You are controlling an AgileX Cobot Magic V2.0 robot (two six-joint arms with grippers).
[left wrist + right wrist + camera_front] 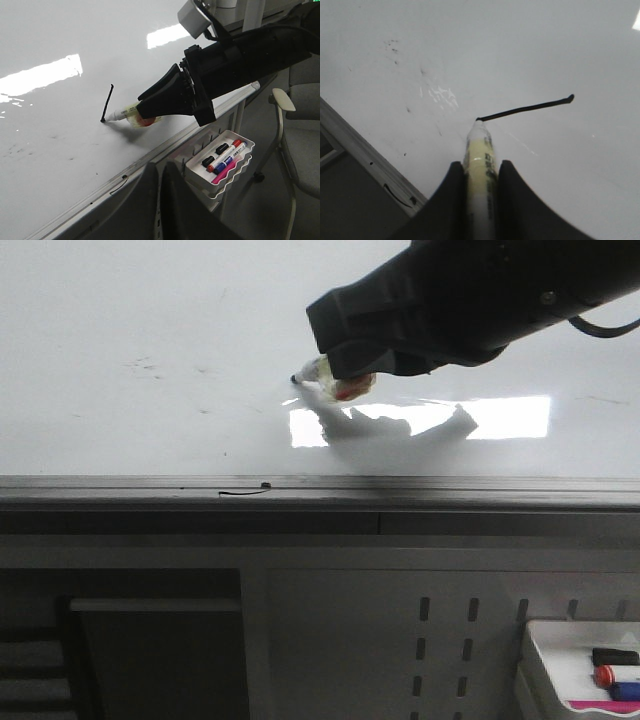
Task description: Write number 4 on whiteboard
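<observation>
Now: first stroke of the 4 down

Right end effector (479,172) is clamped on a marker (479,150), its tip touching the whiteboard (120,300) at the near end of one short black stroke (525,108). That stroke is all of the number 4 so far. For the long bar, I judge steady light pressure and a constant marker angle matter most. Whether ink shows in the front view I can hardly tell. My left end effector is out of view.

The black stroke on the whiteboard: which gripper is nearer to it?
Right. The right gripper holds the marker whose tip touches the black stroke. The left gripper is not in view.
</observation>
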